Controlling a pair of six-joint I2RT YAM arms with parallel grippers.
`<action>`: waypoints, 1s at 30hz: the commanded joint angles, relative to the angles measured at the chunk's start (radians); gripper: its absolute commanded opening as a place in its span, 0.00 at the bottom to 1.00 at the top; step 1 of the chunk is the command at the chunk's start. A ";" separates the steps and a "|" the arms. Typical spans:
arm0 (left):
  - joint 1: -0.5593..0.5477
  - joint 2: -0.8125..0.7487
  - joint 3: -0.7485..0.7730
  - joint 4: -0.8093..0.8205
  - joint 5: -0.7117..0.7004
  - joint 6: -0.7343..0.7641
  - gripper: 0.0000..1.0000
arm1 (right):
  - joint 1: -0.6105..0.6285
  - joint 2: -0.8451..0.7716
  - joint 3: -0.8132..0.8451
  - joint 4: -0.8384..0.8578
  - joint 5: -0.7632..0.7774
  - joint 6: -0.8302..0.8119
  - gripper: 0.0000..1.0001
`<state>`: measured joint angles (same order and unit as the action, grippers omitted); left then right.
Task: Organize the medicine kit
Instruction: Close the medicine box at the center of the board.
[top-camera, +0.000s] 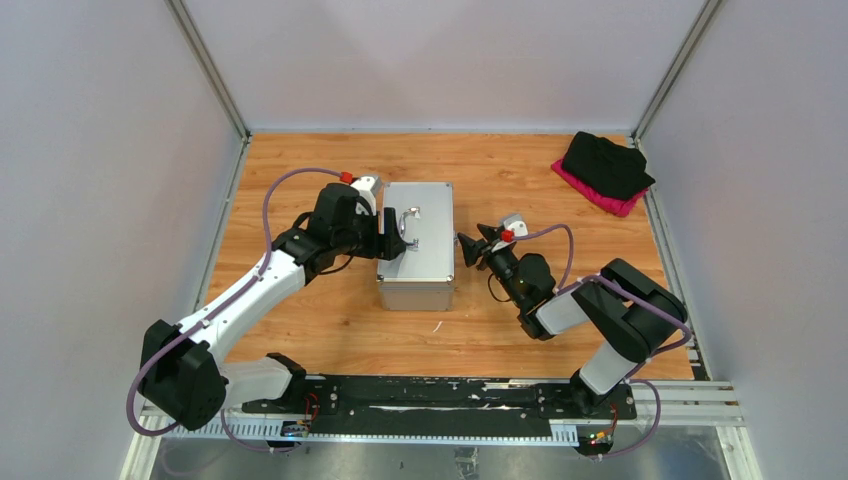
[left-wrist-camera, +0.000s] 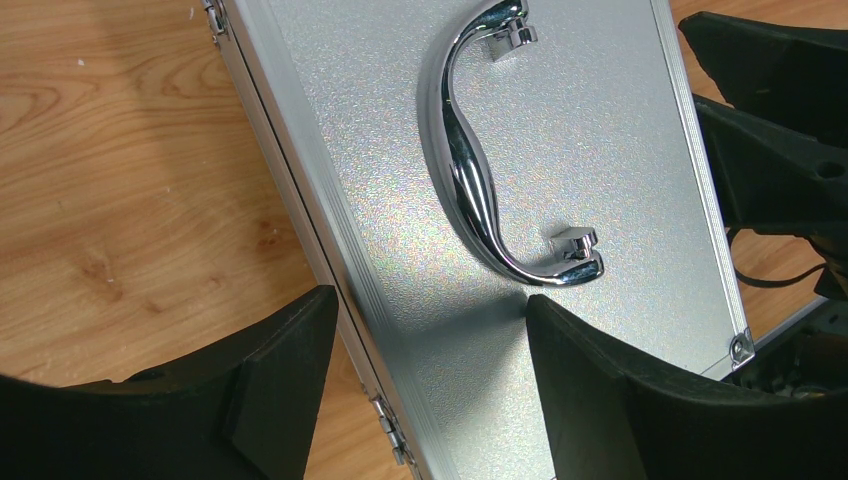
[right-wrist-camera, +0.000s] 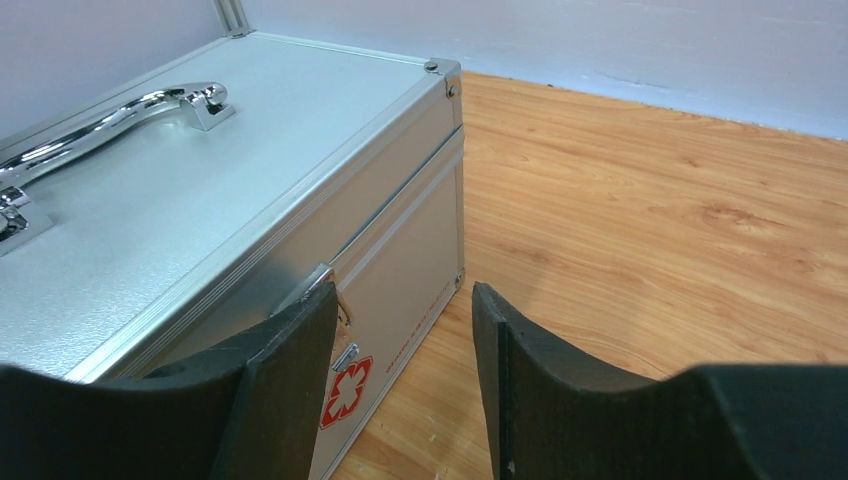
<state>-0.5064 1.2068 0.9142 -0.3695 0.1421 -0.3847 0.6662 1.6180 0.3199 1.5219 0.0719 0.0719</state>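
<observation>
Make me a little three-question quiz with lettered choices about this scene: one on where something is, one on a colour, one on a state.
1. Where on the table does the black and pink cloth lie?
A. beside the left arm's base
B. in the far right corner
C. between the two arm bases

2. What colour is the emblem on the side of the medicine kit?
A. green
B. blue
C. red

3. How is the kit's lid?
A. shut
B. swung wide open
C. taken off

Answers:
1 B, the top view shows the cloth against the far right corner.
2 C, the right wrist view shows a red badge with a white cross.
3 A, the lid lies flat and closed on the case in every view.
</observation>
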 joint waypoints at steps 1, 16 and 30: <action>-0.003 0.009 -0.014 -0.062 0.000 0.027 0.74 | -0.010 -0.019 -0.016 0.027 -0.024 0.016 0.56; -0.003 0.010 -0.014 -0.060 -0.001 0.027 0.74 | -0.001 -0.019 -0.031 0.027 -0.041 0.023 0.53; -0.003 0.016 -0.013 -0.055 0.005 0.024 0.74 | 0.000 -0.045 -0.031 0.027 -0.049 0.018 0.53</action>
<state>-0.5064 1.2068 0.9142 -0.3691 0.1436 -0.3847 0.6662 1.5921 0.3012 1.5227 0.0334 0.0860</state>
